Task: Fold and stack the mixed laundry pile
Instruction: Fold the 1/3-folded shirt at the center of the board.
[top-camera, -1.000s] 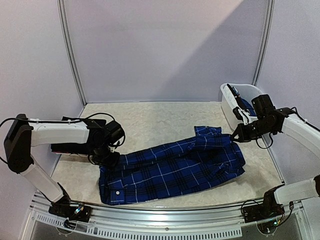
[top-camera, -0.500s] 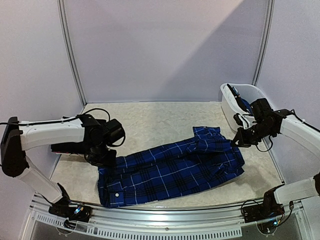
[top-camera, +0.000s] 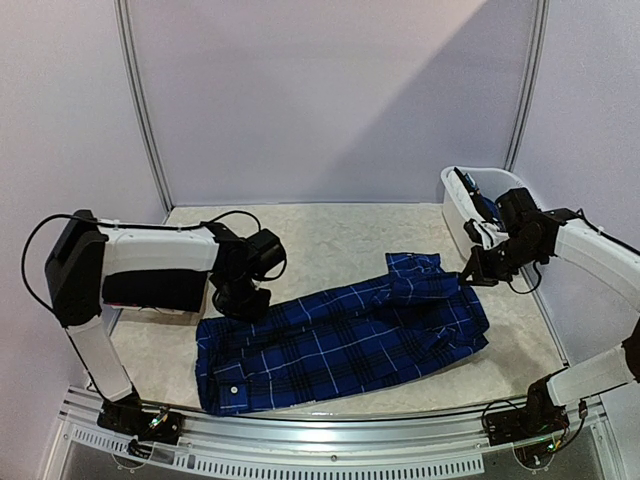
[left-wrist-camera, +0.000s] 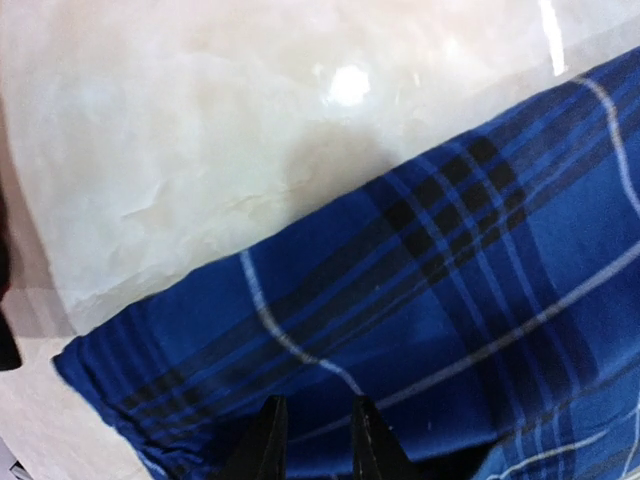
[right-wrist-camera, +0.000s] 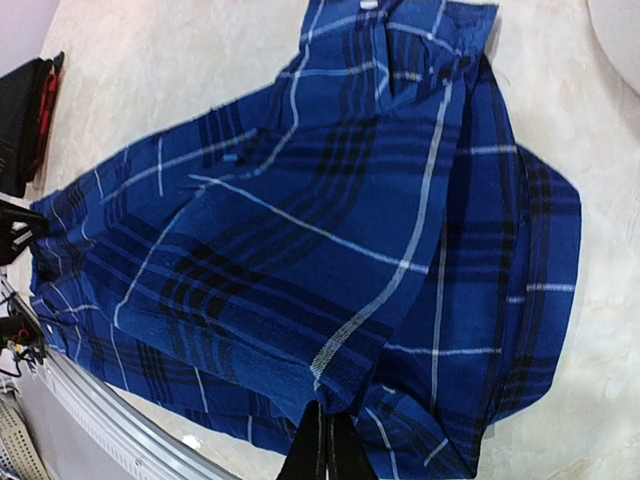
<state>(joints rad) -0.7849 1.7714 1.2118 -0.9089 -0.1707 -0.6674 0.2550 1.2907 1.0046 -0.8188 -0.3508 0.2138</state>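
A blue plaid button shirt (top-camera: 340, 340) lies spread across the middle of the table, its collar end (top-camera: 415, 265) toward the back right. My right gripper (top-camera: 468, 277) is shut on a fold of the shirt's right edge; in the right wrist view the closed fingers (right-wrist-camera: 325, 445) pinch the plaid cloth (right-wrist-camera: 330, 230). My left gripper (top-camera: 243, 303) hovers over the shirt's far left edge. In the left wrist view its fingertips (left-wrist-camera: 317, 405) stand slightly apart above the plaid (left-wrist-camera: 450, 290), with nothing pinched. A folded black garment (top-camera: 150, 290) lies at the left, partly under the left arm.
A white plastic basket (top-camera: 455, 205) stands at the back right, close behind the right gripper, with some cloth inside. Bare table (left-wrist-camera: 200, 130) shows just beyond the shirt's left edge. The metal rail (top-camera: 330, 425) runs along the near edge.
My left gripper let go of the shirt's left edge, opened, and moved right and toward the back. The right gripper turned slightly, still holding the shirt.
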